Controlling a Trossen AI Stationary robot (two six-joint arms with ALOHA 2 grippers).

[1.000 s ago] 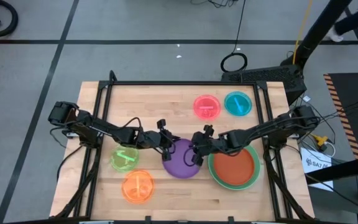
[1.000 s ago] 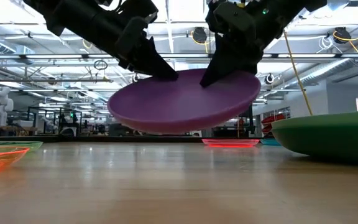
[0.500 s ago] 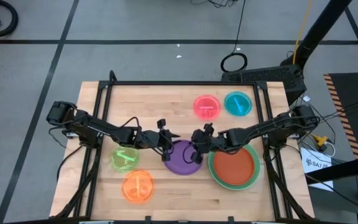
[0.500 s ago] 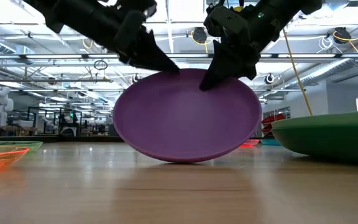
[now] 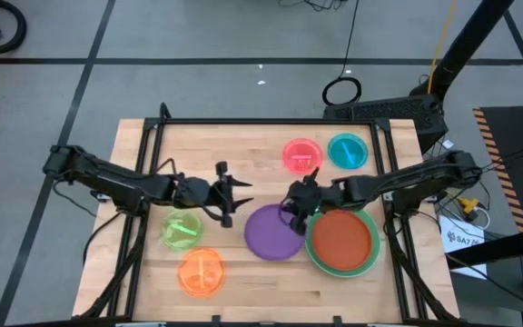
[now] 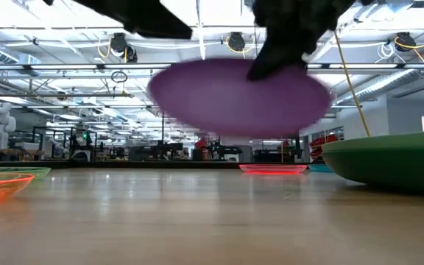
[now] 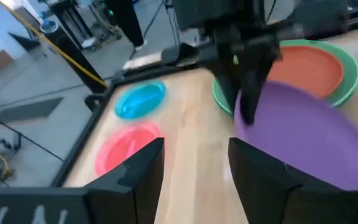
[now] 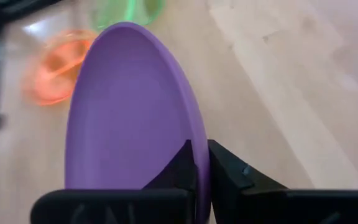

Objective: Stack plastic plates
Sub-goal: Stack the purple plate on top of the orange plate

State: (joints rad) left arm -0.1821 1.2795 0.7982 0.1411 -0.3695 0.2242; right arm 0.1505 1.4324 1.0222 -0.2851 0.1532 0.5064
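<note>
We see the purple plate (image 5: 275, 232) held clear of the table (image 5: 243, 145), near the middle and just left of the orange-red plate (image 5: 341, 241), which already sits inside a green plate (image 5: 370, 261) on the right side. The right gripper (image 5: 291, 211) pinches the purple plate by its far rim, one finger on each face of the lip, as the right wrist view shows it (image 8: 135, 118) at a slant, its rim between closed fingers. In the low view the plate (image 6: 241, 99) hangs well above the wood, clearly tilted. The left gripper (image 5: 230, 195) stands just beside the plate's left edge with its fingers spread and nothing between them; in its wrist view the plate (image 7: 303, 143) lies beyond the open fingers.

We judge the plate light, stiff and smooth: a single rim pinch carries it, but it may swing or slip, so a hold well onto the lip is safest. The next step seems to be carrying it over the orange-red plate and setting it down centred.

Farther out, the pink plate (image 5: 302, 155) and the blue plate (image 5: 348, 151) lie side by side near the far edge, while the lime plate (image 5: 182, 231) and the orange plate (image 5: 201, 272) lie at the near left, all four apart from the stack
</note>
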